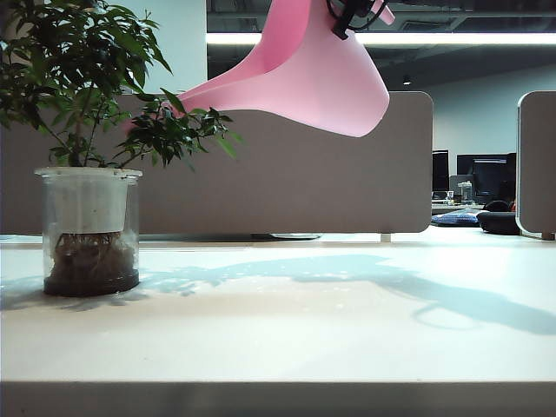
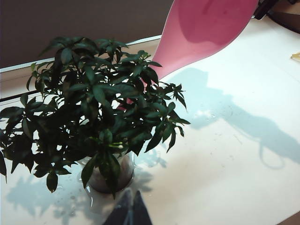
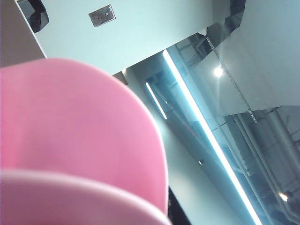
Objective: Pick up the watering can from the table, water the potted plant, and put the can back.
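The pink watering can hangs tilted in the air above the table. Its long spout reaches left into the leaves of the potted plant, which stands in a clear jar at the table's left. My right gripper is shut on the can's handle at the top edge of the exterior view. In the right wrist view the can fills the lower left of the frame, and only a dark sliver of a finger shows. My left gripper hovers shut and empty just in front of the plant, apart from the can.
A grey partition runs along the back of the table, with another panel at the right. Monitors stand in the room behind. Small water drops lie on the tabletop near the can's shadow.
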Tool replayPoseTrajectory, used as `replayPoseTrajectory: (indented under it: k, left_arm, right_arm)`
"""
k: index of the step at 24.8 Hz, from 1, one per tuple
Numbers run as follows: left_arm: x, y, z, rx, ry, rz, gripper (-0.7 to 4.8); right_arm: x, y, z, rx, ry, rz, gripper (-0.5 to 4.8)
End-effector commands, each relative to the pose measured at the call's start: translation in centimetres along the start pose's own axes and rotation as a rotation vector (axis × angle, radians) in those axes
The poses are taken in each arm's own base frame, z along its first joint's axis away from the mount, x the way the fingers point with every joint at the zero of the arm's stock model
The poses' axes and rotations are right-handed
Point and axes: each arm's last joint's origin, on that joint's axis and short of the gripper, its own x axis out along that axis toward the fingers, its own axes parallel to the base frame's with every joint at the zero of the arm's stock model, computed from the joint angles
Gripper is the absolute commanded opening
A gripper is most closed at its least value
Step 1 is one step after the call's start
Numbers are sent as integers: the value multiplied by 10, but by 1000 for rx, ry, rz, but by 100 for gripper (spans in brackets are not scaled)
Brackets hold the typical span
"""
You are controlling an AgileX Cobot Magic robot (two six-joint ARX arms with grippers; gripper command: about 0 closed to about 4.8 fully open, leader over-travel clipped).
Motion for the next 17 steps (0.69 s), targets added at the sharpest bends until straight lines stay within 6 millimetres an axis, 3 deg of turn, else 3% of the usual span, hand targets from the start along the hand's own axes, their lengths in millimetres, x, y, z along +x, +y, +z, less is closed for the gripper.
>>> replayPoseTrajectory:
  k: [1,17]
  left_arm:
    - [0,0,1,0,-13,-3,-5]
    - [0,0,1,-1,-13,-3,-5]
  right_arm:
    - [0,-13,8,3,-40,-84,143]
    - [0,-11,14,-47,-70,-73,143]
